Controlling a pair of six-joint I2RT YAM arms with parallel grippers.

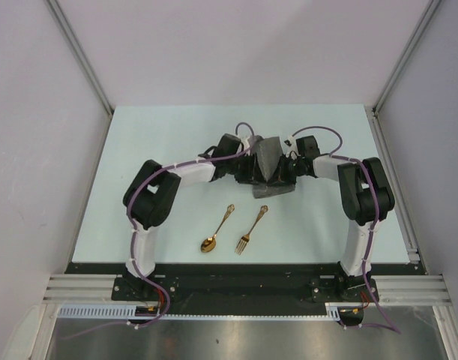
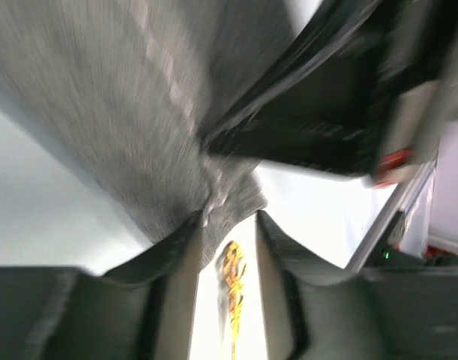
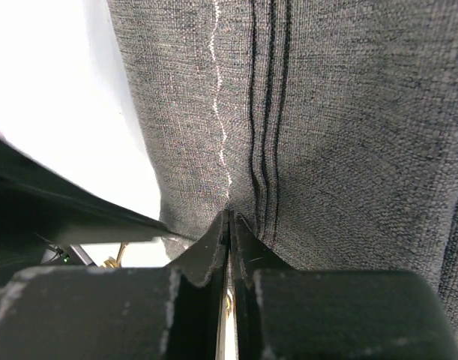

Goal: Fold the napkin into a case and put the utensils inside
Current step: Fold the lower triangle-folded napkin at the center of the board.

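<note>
We pinch the napkin in the right claw, left claw parted — fork and spoon lie nearer.

The napkin, dark grey woven cloth with stitched lines, stands bunched and partly lifted at the middle of the desk. The gold spoon and fork lie flat side by side nearer the front, handles angled away rightward.

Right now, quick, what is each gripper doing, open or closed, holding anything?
Left gripper: jaws open, napkin edge loose between them.
Right gripper: jaws shut on the napkin.
</note>
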